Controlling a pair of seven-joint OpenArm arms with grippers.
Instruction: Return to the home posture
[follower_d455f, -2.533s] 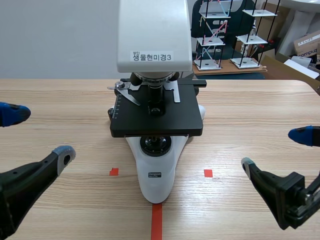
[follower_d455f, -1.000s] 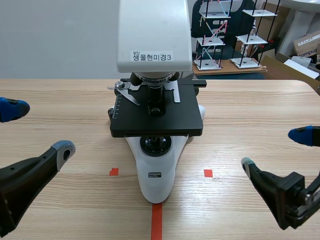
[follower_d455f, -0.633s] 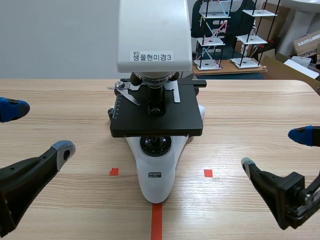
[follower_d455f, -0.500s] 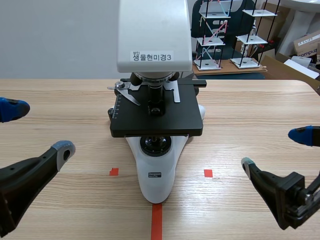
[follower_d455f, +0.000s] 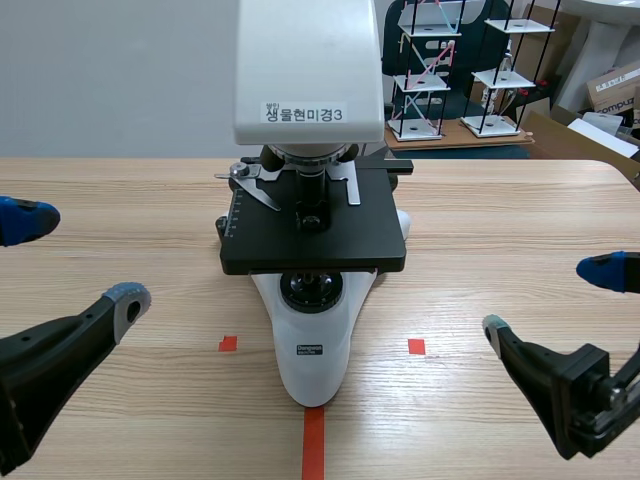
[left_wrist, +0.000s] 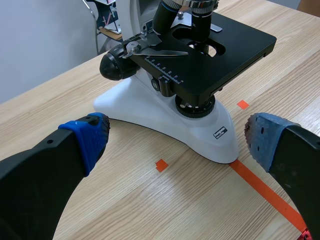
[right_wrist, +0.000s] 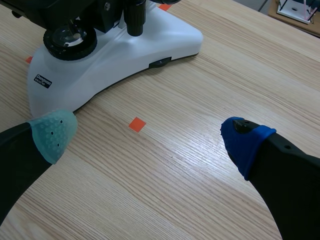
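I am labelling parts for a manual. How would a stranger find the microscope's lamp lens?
Find the white microscope in the table's middle. Below its black stage, the white base holds the lamp lens: a black ring around glass, the base's only ring.

Lab or classroom workspace, labelled microscope (follower_d455f: 310, 215) on wooden table (follower_d455f: 500, 225), rod-and-shelf models (follower_d455f: 426, 72) behind, cardboard boxes (follower_d455f: 612, 88)

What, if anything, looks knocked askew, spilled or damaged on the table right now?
Nothing stands out. The microscope stands upright and square on the table, with nothing spilled around it. The left gripper and right gripper are both open, one on each side, clear of it.
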